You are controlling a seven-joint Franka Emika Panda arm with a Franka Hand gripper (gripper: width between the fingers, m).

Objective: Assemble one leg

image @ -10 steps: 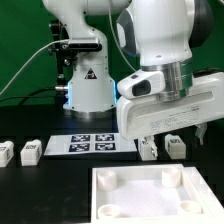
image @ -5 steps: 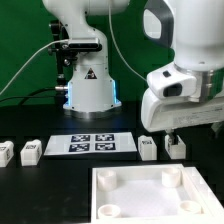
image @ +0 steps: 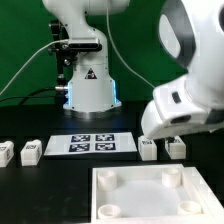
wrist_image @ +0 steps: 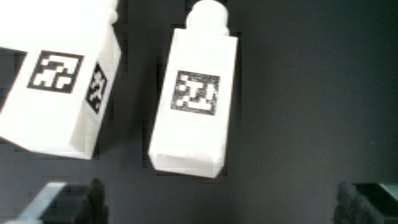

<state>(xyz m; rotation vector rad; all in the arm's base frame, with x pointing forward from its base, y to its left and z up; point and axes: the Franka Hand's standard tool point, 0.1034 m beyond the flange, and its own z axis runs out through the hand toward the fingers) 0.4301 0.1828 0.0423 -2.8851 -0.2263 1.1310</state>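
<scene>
Two white legs with marker tags lie side by side on the black table in the wrist view. One leg (wrist_image: 199, 95) is in the middle and the other leg (wrist_image: 63, 85) is beside it. My gripper (wrist_image: 222, 205) is open and empty above them, its dark fingertips (wrist_image: 71, 205) far apart. In the exterior view these two legs (image: 148, 148) (image: 176, 147) lie below my arm (image: 190, 105); the fingers are not clear there. Two more legs (image: 5, 153) (image: 30, 152) lie at the exterior view's left.
The marker board (image: 92, 143) lies in front of the robot base (image: 88, 85). A large flat white square board (image: 130, 205) with round corner sockets lies at the front. A green backdrop stands behind.
My arm has swung toward the exterior view's right and tilted, but the gripper fingers are still above the two legs. The legs have not moved.
</scene>
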